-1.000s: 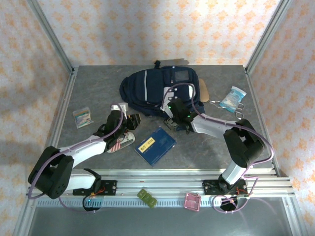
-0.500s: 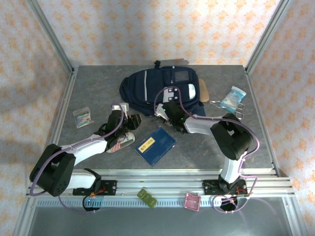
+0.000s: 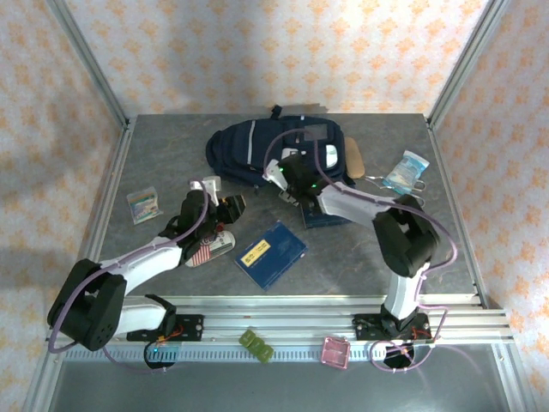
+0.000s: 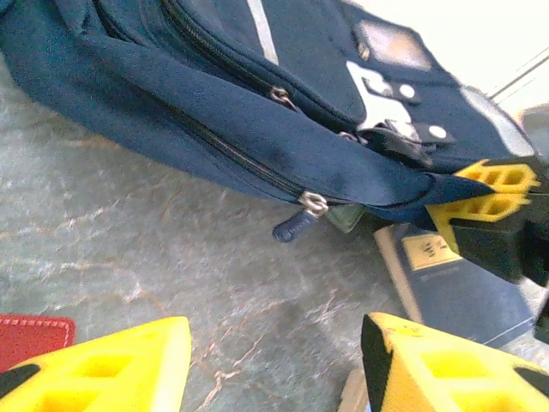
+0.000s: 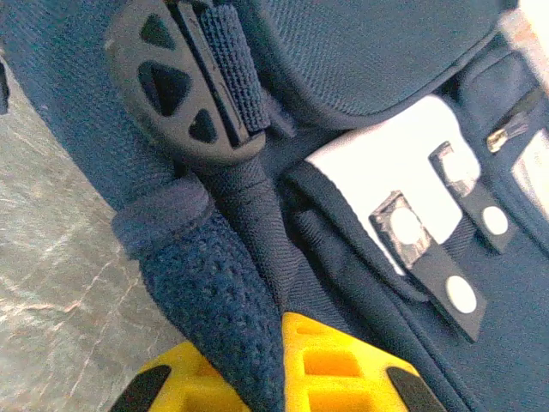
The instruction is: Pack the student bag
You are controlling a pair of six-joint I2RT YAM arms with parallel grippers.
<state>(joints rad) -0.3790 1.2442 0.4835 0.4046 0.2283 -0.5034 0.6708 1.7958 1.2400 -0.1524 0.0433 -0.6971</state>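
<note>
Item: student bag (image 3: 249, 150), rear-centre of worktop (image 3: 154, 154).
Top: right claw (image 3: 281, 176) at bag's near edge. Left wrist: left claw (image 4: 274, 365) spread, empty, facing zipper pull (image 4: 296, 225); best closed squarely on it. Right wrist: right claw pinches bag's mesh strap (image 5: 232, 335); anchor firmly.

On table (image 3: 154, 163), rear centre: student bag (image 3: 233, 151); book (image 3: 271, 255) before it; small box (image 3: 143, 205) left.

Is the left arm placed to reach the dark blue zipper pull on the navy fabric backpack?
Probably yes: the open left gripper points at the zipper pull across grey table; the right gripper, shut on the backpack, sits off to the side.
</note>
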